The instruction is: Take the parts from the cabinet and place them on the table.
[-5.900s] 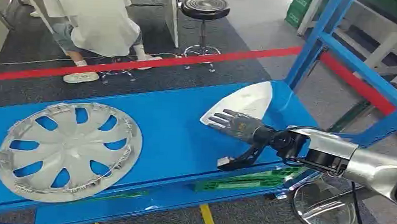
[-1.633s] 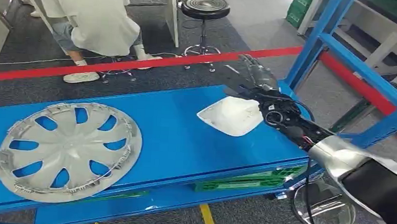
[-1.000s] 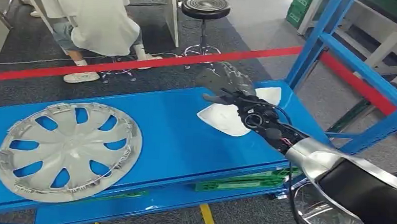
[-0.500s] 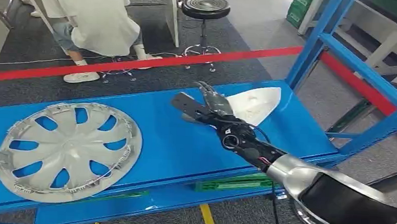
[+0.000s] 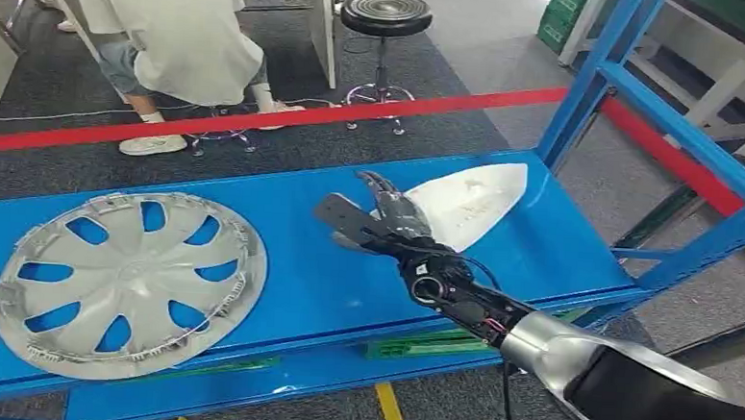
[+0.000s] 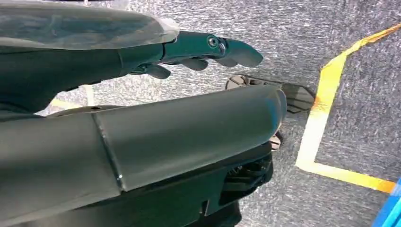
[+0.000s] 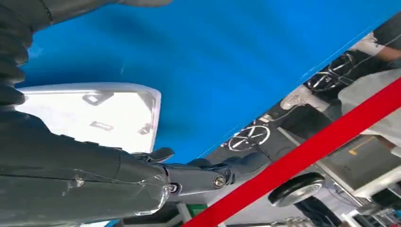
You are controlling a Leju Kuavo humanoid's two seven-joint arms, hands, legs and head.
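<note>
Right hand swung inward, fingers spread | white part behind | hubcap apart

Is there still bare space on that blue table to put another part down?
Yes. The widest bare patch of the blue table lies between the wheel cover and the right hand. Another bare strip lies near its right edge, beyond the white part. It is crowded where the hand hovers beside that part.

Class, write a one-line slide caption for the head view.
Right hand open above the blue table, between hubcap and white cover.
</note>
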